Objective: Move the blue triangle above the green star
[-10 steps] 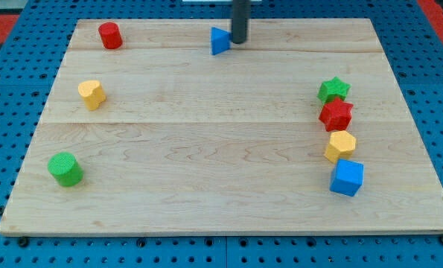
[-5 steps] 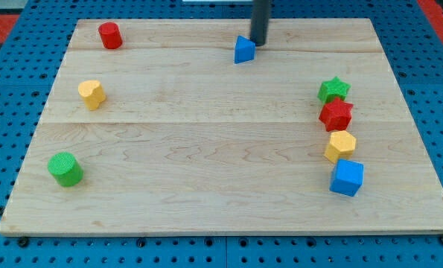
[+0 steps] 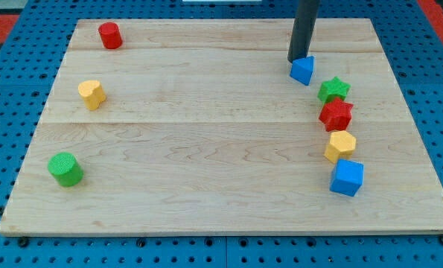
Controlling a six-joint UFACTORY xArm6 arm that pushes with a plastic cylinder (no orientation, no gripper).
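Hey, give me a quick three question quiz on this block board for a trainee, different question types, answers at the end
1. True or false: my tip touches the blue triangle on its upper left side in the view.
2. Multiple choice: which block sits directly below the green star in the view? A) yellow hexagon B) red star C) blue cube
3. Fill in: the block nearest the board's top left corner is the red ____.

Key: 1 true; 2 B; 3 cylinder.
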